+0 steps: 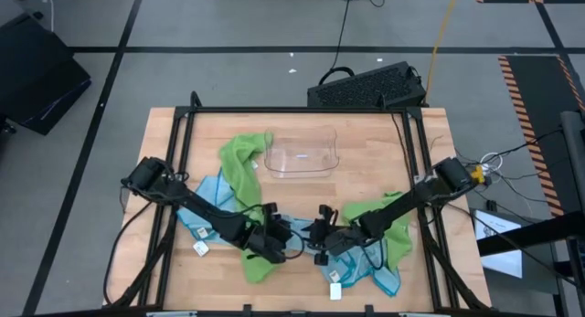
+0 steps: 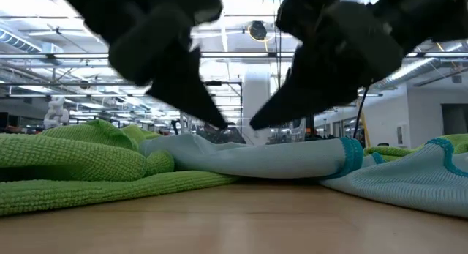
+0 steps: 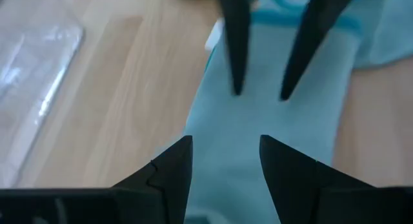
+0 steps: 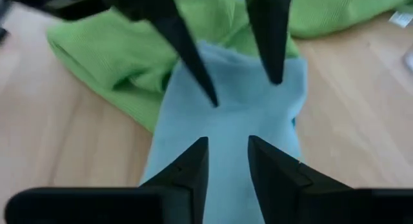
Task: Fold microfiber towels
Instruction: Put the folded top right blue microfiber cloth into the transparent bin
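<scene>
Wooden table (image 1: 366, 134): far half bare around clear tray (image 1: 302, 157); near edge crowded with green and blue microfiber towels (image 1: 379, 216). Left gripper (image 1: 285, 241) and right gripper (image 1: 320, 235) face each other over a light blue towel (image 3: 258, 121), jaws parted, nothing gripped.

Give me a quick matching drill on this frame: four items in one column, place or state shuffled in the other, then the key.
1. clear plastic tray
2. light blue towel
3. left gripper
4. keyboard

A. off the table, on the floor past its far edge
B. stretched between the two grippers
C. jaws apart over blue cloth
D. far middle of the table, beside a green towel

Pairs: 1-D, 2-B, 3-C, 4-A
</scene>
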You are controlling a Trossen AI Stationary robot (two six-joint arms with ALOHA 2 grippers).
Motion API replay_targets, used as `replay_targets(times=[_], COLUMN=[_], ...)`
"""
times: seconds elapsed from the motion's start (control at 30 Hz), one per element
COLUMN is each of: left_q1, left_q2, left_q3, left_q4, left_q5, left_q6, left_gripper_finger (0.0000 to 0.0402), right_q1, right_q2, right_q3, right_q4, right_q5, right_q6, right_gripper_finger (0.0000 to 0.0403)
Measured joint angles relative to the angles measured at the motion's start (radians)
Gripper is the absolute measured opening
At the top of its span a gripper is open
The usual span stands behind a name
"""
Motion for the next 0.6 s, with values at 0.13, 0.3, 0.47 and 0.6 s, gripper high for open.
replay_targets(times=[0.13,0.3,0.47,0.6], left_q1=[0.020,0.035,0.033,0.035], left_q2=[0.000,-0.004,-0.006,-0.023], left_q3=[-0.087,-0.167,-0.197,-0.175], left_q4=[0.042,0.100,0.127,0.127], left_q5=[0.001,0.031,0.035,0.045], left_q6=[-0.059,-0.119,-0.139,-0.053], left_gripper_finger=[0.0184,0.0184,0.0184,0.0184], right_q1=[-0.007,-0.013,-0.013,-0.015], right_q2=[0.061,0.117,0.120,0.069], right_q3=[0.000,0.002,0.003,-0.002], right_q4=[-0.003,0.009,0.012,-0.012], right_q5=[0.023,0.041,0.046,0.019], right_q6=[0.017,0.059,0.059,-0.015], right_gripper_finger=[0.0080,0.0067,0.0064,0.0063])
